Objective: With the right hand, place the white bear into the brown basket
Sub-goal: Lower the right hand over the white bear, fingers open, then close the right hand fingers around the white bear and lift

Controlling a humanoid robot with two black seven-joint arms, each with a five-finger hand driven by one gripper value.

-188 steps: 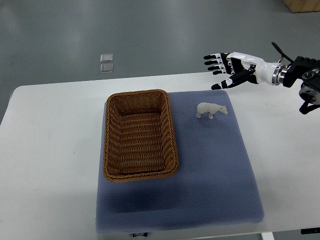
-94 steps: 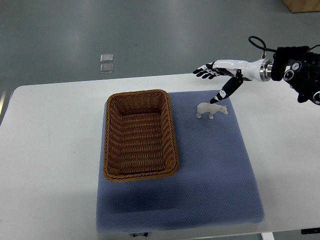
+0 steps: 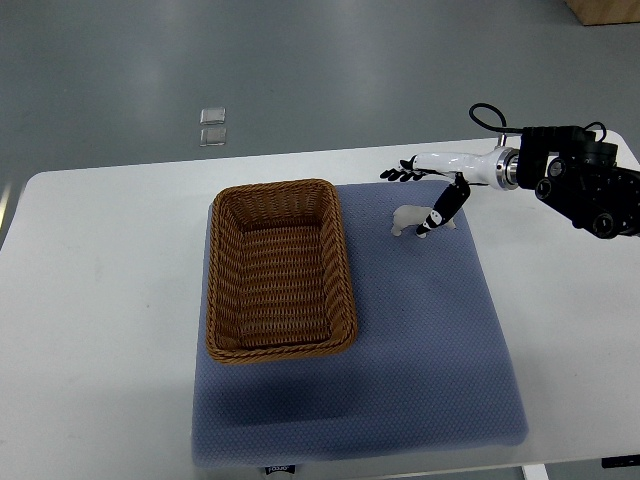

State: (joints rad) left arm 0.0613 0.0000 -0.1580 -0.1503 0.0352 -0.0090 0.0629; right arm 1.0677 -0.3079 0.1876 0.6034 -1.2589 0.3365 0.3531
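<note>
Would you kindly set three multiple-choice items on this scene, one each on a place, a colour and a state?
1. Where is the white bear?
A. in the basket
B. on the mat, right of the basket
C. on the floor

2. What colour is the mat?
A. blue-grey
B. red
C. green

3. What does the basket hold?
A. the bear
B. a cup
C. nothing

Answers:
1 B, it stands on the mat beside the right hand.
2 A, blue-grey under the basket.
3 C, only bare wicker shows inside.

No legible text, small label on blue mat [image 3: 400,380] edge unreadable
</note>
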